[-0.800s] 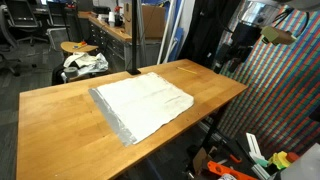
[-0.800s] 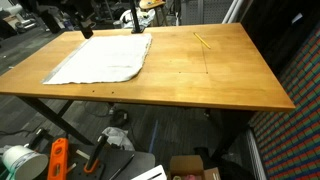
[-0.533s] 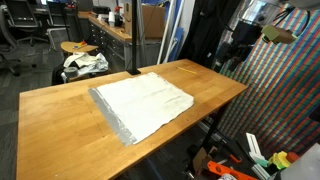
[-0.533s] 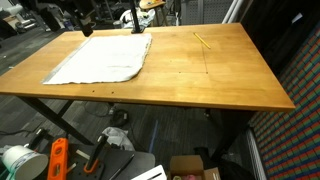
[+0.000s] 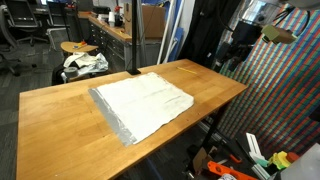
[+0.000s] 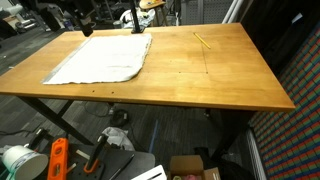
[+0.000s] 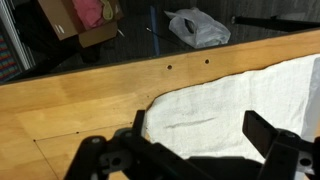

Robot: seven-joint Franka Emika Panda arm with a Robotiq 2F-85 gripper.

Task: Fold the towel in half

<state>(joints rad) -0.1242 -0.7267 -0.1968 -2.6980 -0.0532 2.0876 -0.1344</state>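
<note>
The towel [image 5: 143, 103] lies spread flat and unfolded on the counter [image 5: 55, 135], lightly wrinkled, with its grey border strip [image 5: 112, 118] running along one of its edges. It covers roughly the middle of the counter, and bare wood shows around it on every side that can be seen. In an exterior view a thin yellow stick [image 6: 203, 40] lies on the open wood of the counter, well apart from the cloth. The end effector [image 5: 232, 54] hangs in the air over the counter, higher than the counter top, at the end of the arm [image 5: 262, 14]. In the wrist view the end effector [image 7: 195, 135] has its jaws spread as wide as they go, with nothing between them; the dark fingers [image 7: 275, 140] frame a corner of the towel [image 7: 235, 95] and a strip of bare counter [image 7: 70, 100] below them. Two small holes [image 7: 170, 68] sit in the counter near its rim. Beyond that rim, on the floor beside the counter, are a crumpled plastic bag [image 7: 198, 27] and a cardboard box [image 7: 85, 22] with something pink inside. Behind the counter in an exterior view stands a stool [image 5: 72, 48] with a white bundle of cloth [image 5: 86, 64] just beside it.
</note>
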